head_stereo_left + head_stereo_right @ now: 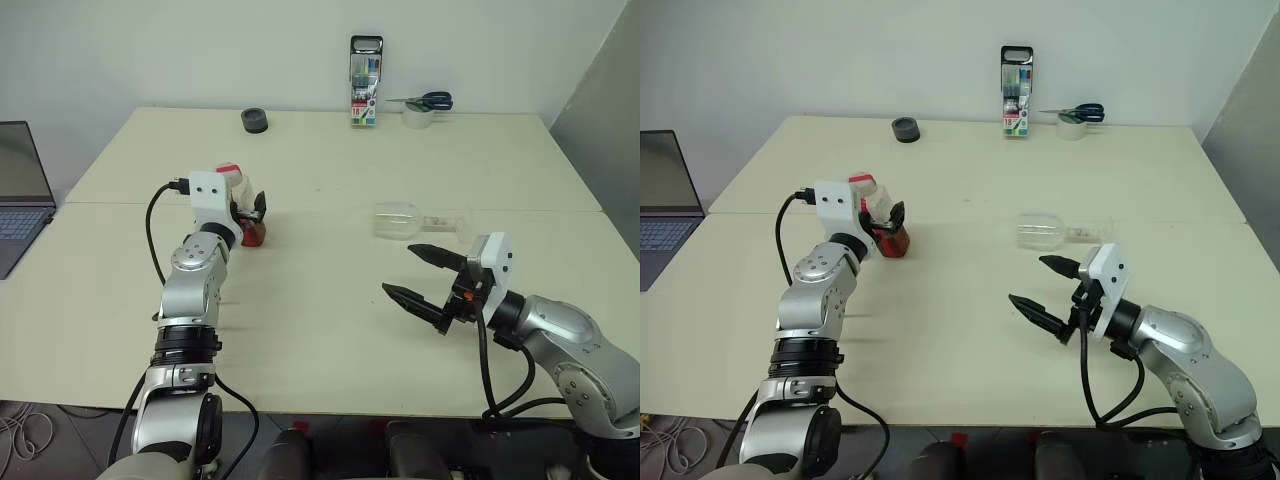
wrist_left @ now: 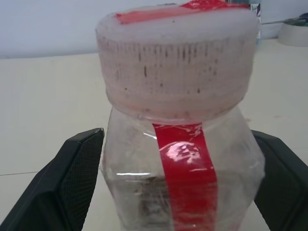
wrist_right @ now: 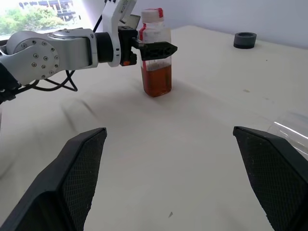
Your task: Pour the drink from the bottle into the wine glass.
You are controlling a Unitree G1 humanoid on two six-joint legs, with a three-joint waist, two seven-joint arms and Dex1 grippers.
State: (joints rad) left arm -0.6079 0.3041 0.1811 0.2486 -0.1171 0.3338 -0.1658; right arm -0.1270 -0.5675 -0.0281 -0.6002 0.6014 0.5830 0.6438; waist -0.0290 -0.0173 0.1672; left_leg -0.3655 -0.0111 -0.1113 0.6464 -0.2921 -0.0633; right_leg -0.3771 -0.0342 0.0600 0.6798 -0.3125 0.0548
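Left pincer [image 3: 153, 48] astride bottle [image 3: 155, 53], amber drink [image 3: 156, 79]

Pale cream table [image 1: 330, 330] against a plain white wall [image 1: 200, 50]

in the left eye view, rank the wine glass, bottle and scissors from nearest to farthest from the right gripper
1. The wine glass, lying on its side just beyond the right gripper.
2. The bottle, across the table between the left gripper's fingers.
3. The scissors, on a tape roll at the far edge.
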